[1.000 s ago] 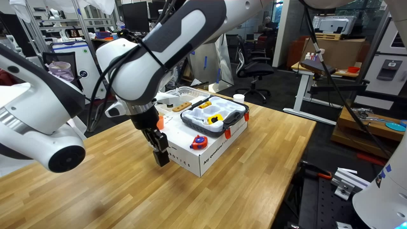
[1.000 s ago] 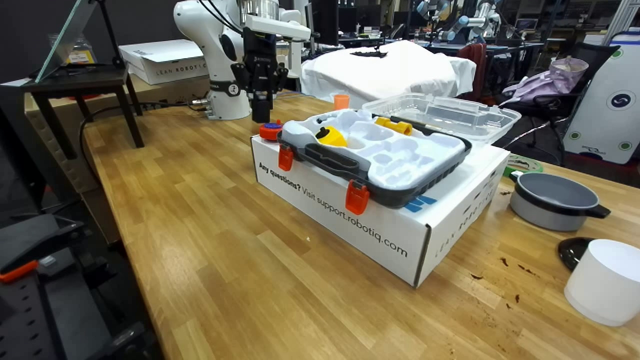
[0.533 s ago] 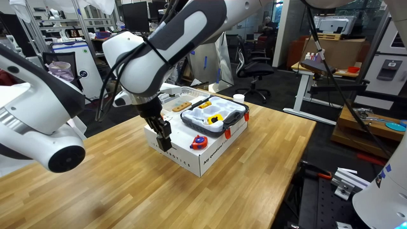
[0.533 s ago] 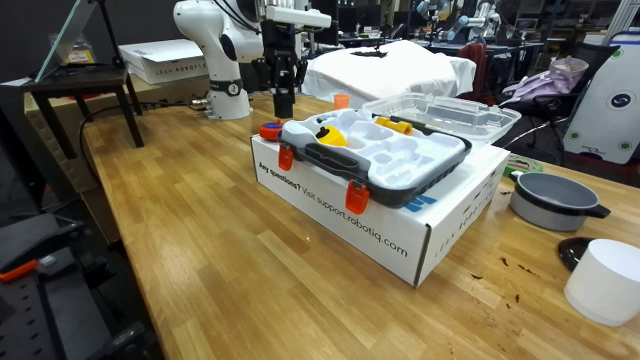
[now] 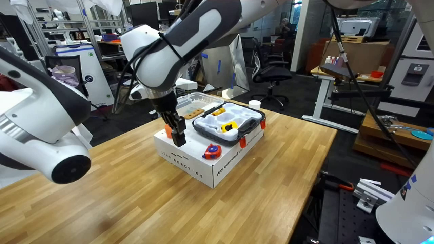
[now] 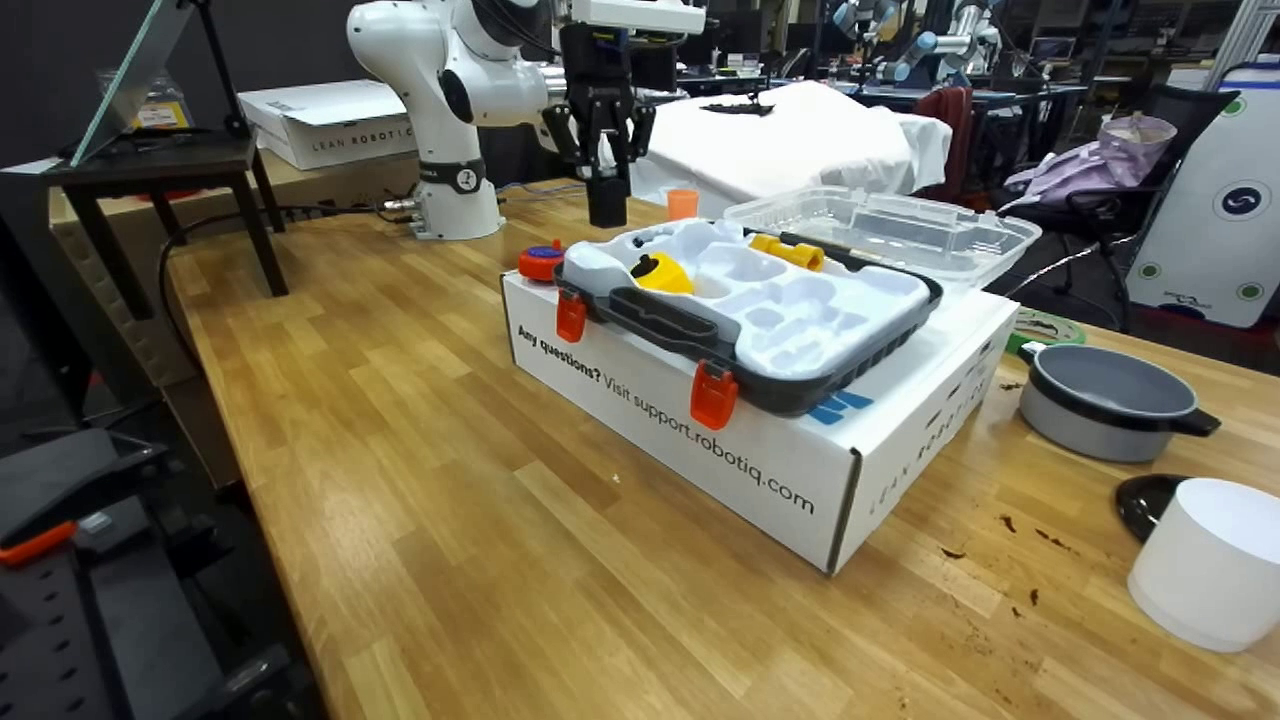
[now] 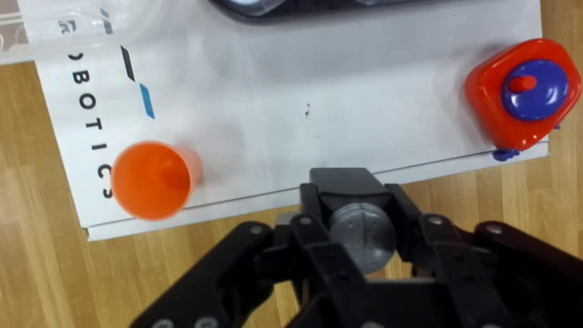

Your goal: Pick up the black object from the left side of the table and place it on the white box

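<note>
Above the table (image 5: 264, 189), the claw (image 7: 354, 199) pinches the black object (image 7: 350, 181) between its fingertips (image 7: 311, 202).

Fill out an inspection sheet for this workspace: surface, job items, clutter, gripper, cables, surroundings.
Surface: light wooden table; brown flecks in an exterior view.
Black object: held off the table, not yet released.
White box: on the table.
Clutter: open case, red-and-blue item and orange cup on the white box; grey pot and white cup on the table.
Gripper: closed on the black object, overlapping the white box's edge in the wrist view.
Cables: black cables loop along the arm.
Surroundings: another white robot arm, black office chair.
</note>
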